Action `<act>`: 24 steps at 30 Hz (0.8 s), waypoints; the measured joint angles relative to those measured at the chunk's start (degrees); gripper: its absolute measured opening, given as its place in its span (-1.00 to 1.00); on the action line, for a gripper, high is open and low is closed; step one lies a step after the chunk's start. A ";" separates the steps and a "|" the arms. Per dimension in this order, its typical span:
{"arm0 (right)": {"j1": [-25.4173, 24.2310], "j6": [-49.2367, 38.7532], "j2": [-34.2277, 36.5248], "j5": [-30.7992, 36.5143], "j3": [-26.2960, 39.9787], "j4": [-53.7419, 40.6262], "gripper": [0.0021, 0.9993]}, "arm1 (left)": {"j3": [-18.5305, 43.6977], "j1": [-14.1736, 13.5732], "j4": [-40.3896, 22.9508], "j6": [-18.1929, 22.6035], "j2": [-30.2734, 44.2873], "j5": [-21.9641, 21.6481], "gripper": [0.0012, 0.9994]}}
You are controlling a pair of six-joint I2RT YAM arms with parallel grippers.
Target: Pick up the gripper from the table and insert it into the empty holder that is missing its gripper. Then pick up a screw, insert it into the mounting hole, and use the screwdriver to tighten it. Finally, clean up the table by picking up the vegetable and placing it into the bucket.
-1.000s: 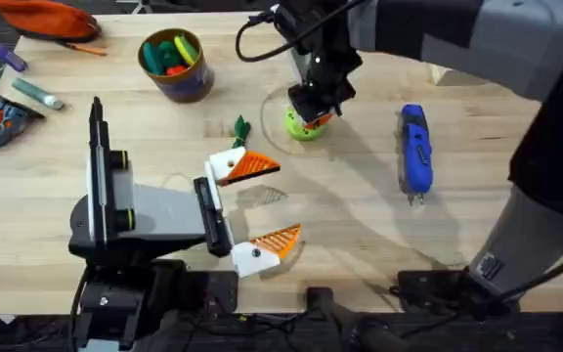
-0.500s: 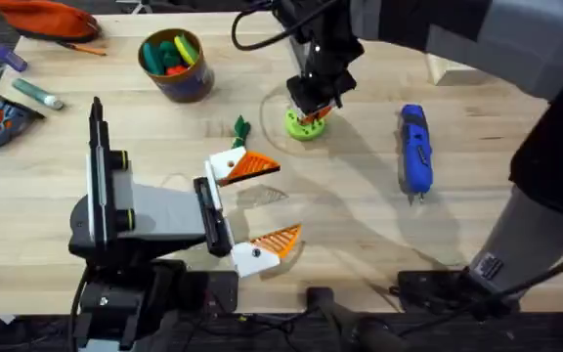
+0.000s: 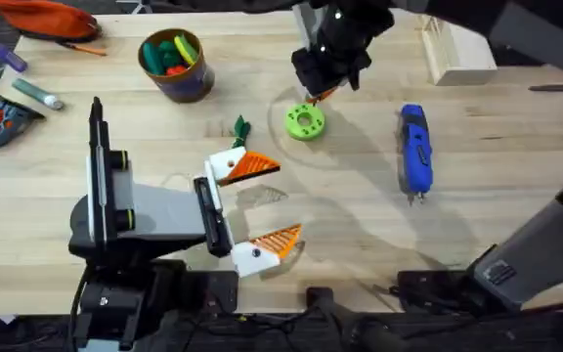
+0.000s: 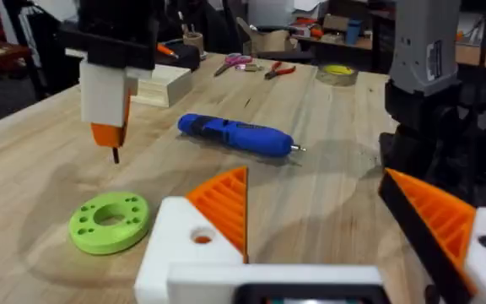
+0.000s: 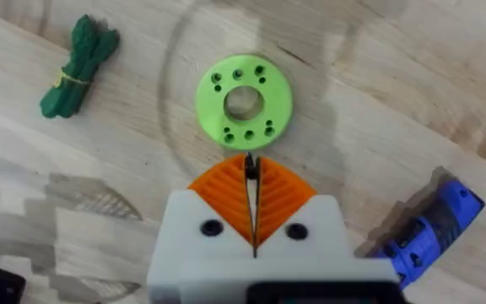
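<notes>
Overhead: the right gripper (image 3: 313,95) hangs above the lime-green disc (image 3: 305,122), pads pinched on a thin dark screw (image 3: 310,99), apparently lifted from it. The left gripper (image 3: 259,202) is held wide open above the table (image 3: 360,215), empty, presenting its mounts.

Left wrist: the screwdriver (image 4: 236,137) lies beyond the disc, within reach.

Right wrist: the vegetable (image 5: 76,65) lies beside the disc; the screwdriver lies well apart.
</notes>
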 joint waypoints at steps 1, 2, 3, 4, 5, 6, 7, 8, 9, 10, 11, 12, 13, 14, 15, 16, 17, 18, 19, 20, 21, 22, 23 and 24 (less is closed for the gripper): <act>-0.02 0.00 -0.38 0.00 0.00 -0.24 -0.99 | 0.00 0.00 0.00 0.00 -0.02 0.00 0.97; -0.04 -0.01 -0.69 0.01 0.00 -0.36 -0.99 | 0.00 0.00 0.00 0.00 -0.02 0.00 0.97; -0.13 -0.01 -0.98 0.01 0.00 -0.47 -0.99 | 0.00 0.00 0.00 0.00 -0.02 0.00 0.97; -0.15 0.00 -1.25 0.00 0.00 -0.66 -0.99 | 0.00 0.00 0.00 0.00 -0.02 0.00 0.97; -0.27 0.00 -1.61 0.00 0.00 -0.99 -0.99 | 0.00 0.00 0.00 0.00 0.00 0.00 0.97; -0.41 0.00 -2.01 -0.01 0.00 -1.42 -0.99 | 0.00 0.00 0.00 0.00 -0.02 0.00 0.97; -0.61 -0.02 -2.43 0.00 0.00 -1.96 -0.99 | 0.00 0.00 0.00 0.00 -0.02 0.00 0.97; -0.96 -0.02 -3.05 0.00 0.00 -2.70 -0.99 | 0.00 0.00 0.00 0.00 0.00 0.00 0.97; -1.32 -0.02 -3.65 0.00 0.00 -3.44 -0.99 | 0.00 0.00 0.00 0.00 -0.01 0.00 0.97; -1.73 -0.02 -4.29 0.00 0.00 -4.17 -0.99 | 0.00 0.00 0.00 0.00 -0.01 0.00 0.97; -2.13 -0.04 -4.93 0.00 0.00 -4.82 -0.99 | 0.00 0.00 0.00 0.00 0.00 0.00 0.97; -2.50 -0.08 -5.57 0.01 0.00 -5.46 -0.99 | 0.00 0.00 0.00 0.00 -0.01 0.00 0.97; -2.84 -0.21 -6.06 0.02 0.00 -5.98 -0.99 | 0.00 0.00 0.00 0.00 0.00 0.00 0.97; -3.15 -0.26 -6.60 0.07 0.00 -6.48 -0.99 | 0.00 0.00 0.00 0.00 -0.02 0.00 0.97; -3.26 -0.32 -6.93 0.14 0.00 -6.77 -0.99 | 0.00 0.00 0.00 0.00 -0.02 0.00 0.97; -3.26 -0.47 -7.28 0.26 0.00 -6.98 -0.99 | 0.00 0.00 0.00 0.00 0.00 0.00 0.97; -3.19 -0.75 -7.56 0.26 0.00 -7.14 -0.99 | 0.00 0.00 0.00 0.00 0.00 0.00 0.97; -3.05 -1.05 -7.82 0.33 0.00 -7.35 -0.99 | 0.00 0.00 0.00 0.00 0.00 0.00 0.97; -2.77 -1.52 -8.10 0.43 0.00 -7.66 -0.99 | 0.00 0.00 0.00 0.00 -0.01 0.00 0.97; -2.45 -1.96 -8.38 0.46 0.00 -7.88 -0.99 | 0.00 0.00 0.00 0.00 -0.02 0.00 0.97; -2.07 -2.45 -8.69 0.48 0.00 -8.03 -0.99 | 0.00 0.00 0.00 0.00 -0.02 0.00 0.97; -1.50 -2.81 -9.17 0.48 0.00 -8.04 -0.99 | 0.00 0.00 0.00 0.00 -0.01 0.00 0.97; -0.87 -3.12 -9.73 0.50 0.00 -8.03 -0.99 | 0.00 0.00 0.00 0.00 -0.02 0.00 0.97; -0.17 -3.51 -10.37 0.52 0.00 -8.05 -0.99 | 0.00 0.00 0.00 0.00 0.00 0.00 0.97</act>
